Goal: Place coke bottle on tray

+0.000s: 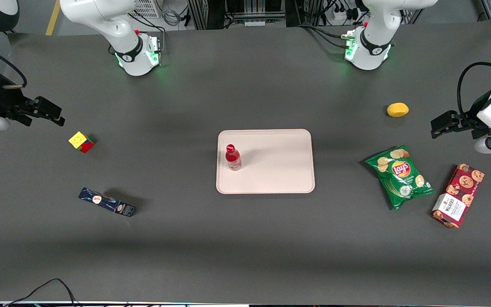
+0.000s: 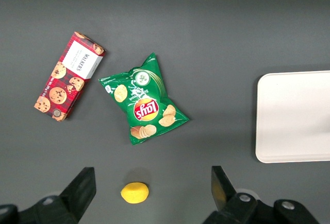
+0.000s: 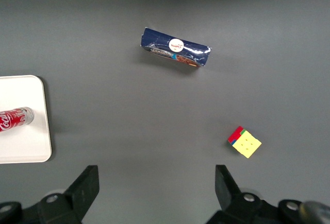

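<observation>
Front view: the coke bottle (image 1: 233, 157), a small glossy red bottle with a red cap and a clear base, is seen standing upright on the tray (image 1: 279, 170), close to the rim at the working arm's end. White script on the bottle's side (image 3: 13, 120) is picked out from the right wrist camera. The tray is a pale pink plastic rectangle with rounded corners and a low raised rim, smooth and matte.

The gripper (image 1: 51, 114) is held above the table (image 1: 245, 238) at the working arm's end, well apart from the tray; its black fingers (image 3: 86, 187) are spread wide with nothing between them.

A small multicoloured puzzle cube (image 1: 81, 142) with a yellow top face lies near the gripper, and a flat dark blue box (image 1: 107, 202) with a crumpled wrapper is found nearer to the front camera than the cube. Toward the parked arm's end, a crinkled green foil chip bag (image 1: 400, 176), a red cardboard cookie box (image 1: 458, 195) printed with biscuits, and a rounded yellow lemon-like fruit (image 1: 397, 110) are spread out.

The table is covered in dark grey matte material with soft shadows. Cables, racks and two white arm bases with green lights are visible along its edge farthest from the front camera.
</observation>
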You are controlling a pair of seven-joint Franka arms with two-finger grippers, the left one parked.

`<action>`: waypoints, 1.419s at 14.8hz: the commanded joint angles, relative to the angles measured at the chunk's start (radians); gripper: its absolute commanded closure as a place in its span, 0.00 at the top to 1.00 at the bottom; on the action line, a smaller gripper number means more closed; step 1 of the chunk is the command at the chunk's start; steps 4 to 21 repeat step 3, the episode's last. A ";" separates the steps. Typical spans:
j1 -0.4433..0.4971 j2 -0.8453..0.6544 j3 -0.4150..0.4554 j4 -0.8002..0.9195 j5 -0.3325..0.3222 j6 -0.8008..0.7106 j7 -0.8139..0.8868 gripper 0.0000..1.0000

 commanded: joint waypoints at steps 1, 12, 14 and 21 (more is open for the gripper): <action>0.001 0.025 -0.021 0.030 -0.012 -0.018 -0.024 1.00; 0.000 0.024 -0.023 0.030 -0.012 -0.018 -0.026 1.00; 0.000 0.024 -0.023 0.030 -0.012 -0.018 -0.026 1.00; 0.000 0.024 -0.023 0.030 -0.012 -0.018 -0.026 1.00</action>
